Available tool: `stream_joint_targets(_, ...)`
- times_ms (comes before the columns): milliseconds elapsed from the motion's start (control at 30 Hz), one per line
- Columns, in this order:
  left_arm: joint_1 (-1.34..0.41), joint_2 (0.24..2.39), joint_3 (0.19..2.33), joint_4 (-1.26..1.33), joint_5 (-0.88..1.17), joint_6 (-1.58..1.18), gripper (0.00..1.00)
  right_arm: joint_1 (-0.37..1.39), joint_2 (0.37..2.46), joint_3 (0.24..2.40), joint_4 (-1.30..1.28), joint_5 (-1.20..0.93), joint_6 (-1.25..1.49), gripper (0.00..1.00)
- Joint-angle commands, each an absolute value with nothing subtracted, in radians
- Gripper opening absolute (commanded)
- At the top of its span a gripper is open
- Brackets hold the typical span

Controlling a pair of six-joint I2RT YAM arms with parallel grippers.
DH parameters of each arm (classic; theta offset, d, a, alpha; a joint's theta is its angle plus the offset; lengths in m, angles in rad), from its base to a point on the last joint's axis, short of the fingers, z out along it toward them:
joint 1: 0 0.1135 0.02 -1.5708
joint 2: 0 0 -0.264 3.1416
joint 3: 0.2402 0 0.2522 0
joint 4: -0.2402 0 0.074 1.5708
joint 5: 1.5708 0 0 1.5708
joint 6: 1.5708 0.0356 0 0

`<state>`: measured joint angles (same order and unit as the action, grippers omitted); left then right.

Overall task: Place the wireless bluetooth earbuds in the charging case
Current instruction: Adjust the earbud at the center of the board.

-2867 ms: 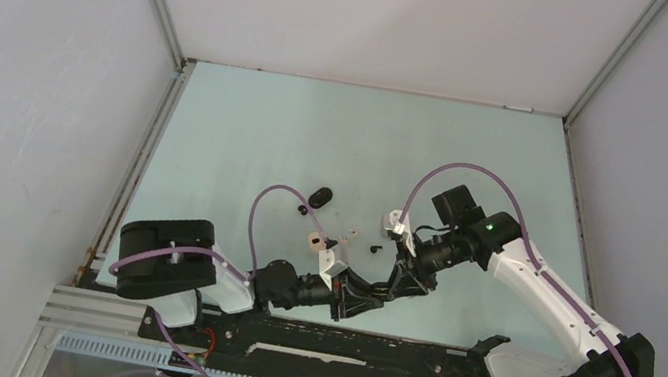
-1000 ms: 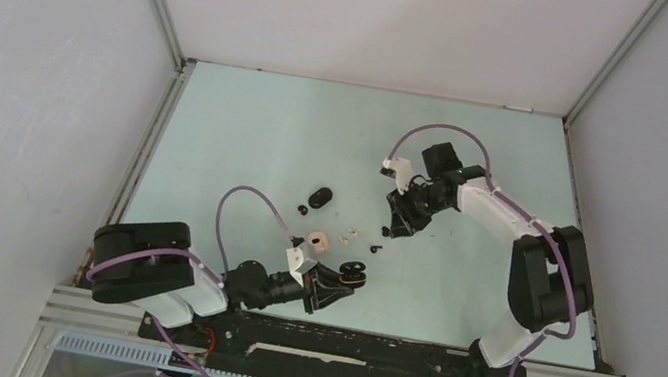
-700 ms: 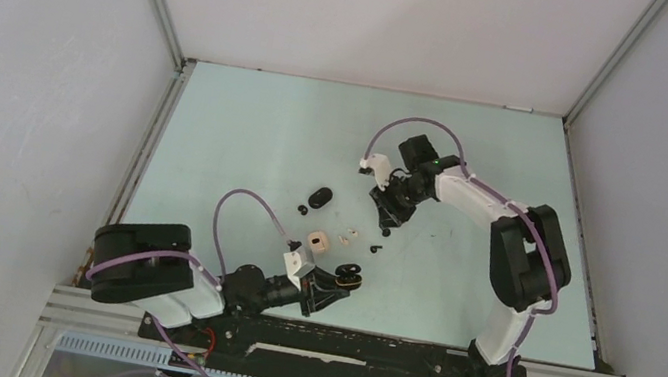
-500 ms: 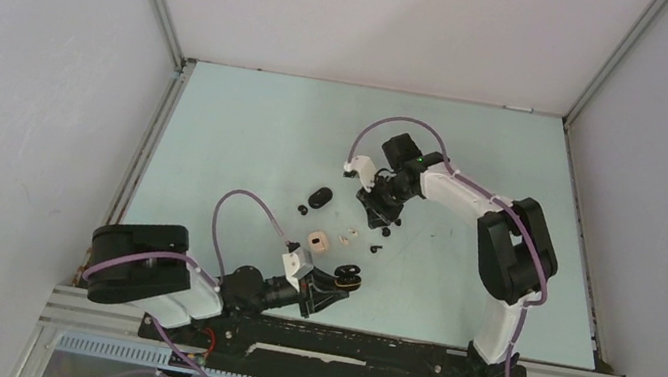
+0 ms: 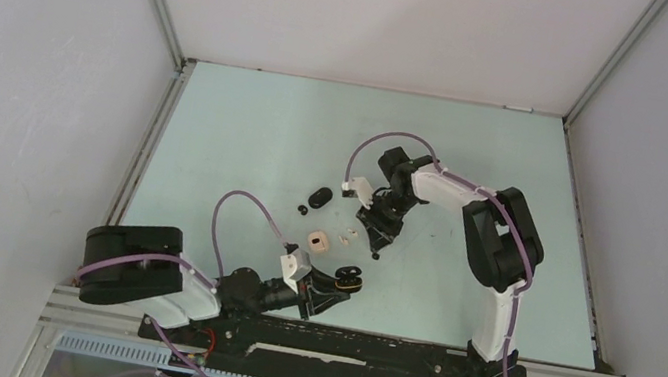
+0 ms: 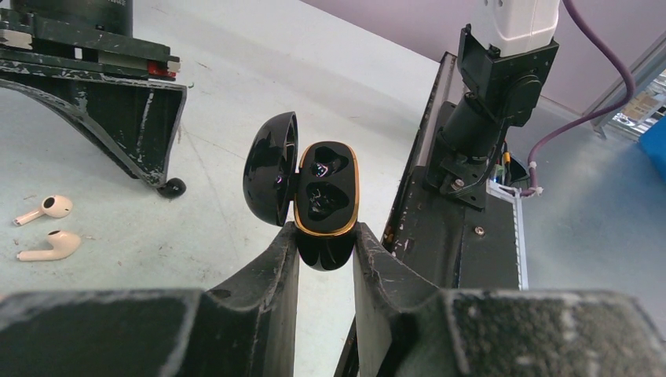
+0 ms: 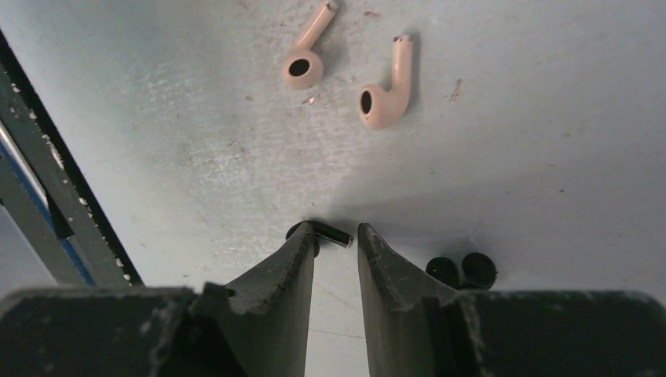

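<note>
My left gripper (image 6: 324, 236) is shut on the lower end of a black, gold-rimmed charging case (image 6: 326, 200). The case's lid hangs open and both sockets look empty. In the top view the case (image 5: 352, 275) sits near the table's front edge. My right gripper (image 7: 336, 234) points down at the table with its jaws a narrow gap apart. A black earbud (image 7: 328, 232) lies at its fingertips, head against the left finger and stem reaching across the gap. From above, that earbud (image 5: 376, 254) shows just below the right wrist. Two whitish earbuds (image 7: 302, 67) (image 7: 385, 102) lie beyond it.
A cream case (image 5: 317, 240) lies left of the whitish earbuds. A shut black case (image 5: 320, 194) and another black earbud (image 5: 303, 210) lie farther back and left. The black base rail (image 5: 335, 351) runs along the near edge.
My right arm has swung left and toward the back, bringing its gripper down over the black earbud. My left gripper has kept the open case almost still.
</note>
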<state>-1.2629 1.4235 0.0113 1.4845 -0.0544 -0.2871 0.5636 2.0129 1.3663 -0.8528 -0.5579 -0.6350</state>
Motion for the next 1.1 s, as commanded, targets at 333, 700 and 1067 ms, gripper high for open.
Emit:
stream_joint_targets(333,-1.283,1.406,-0.020,1.534,-0.083,-0.255,0.00,0.499,2.016,1.400,-0.979,-0.708,-0.659,0.34)
stream_joint_targets(700,-1.284,1.370,-0.045,1.533,-0.109,-0.245,0.00,0.523,1.950,1.361,-0.811,-0.586,-0.420,0.37)
stream_joint_targets(1067,-1.286,1.312,-0.064,1.528,-0.119,-0.247,0.00,0.597,2.035,1.394,-0.840,-0.521,-0.393,0.37)
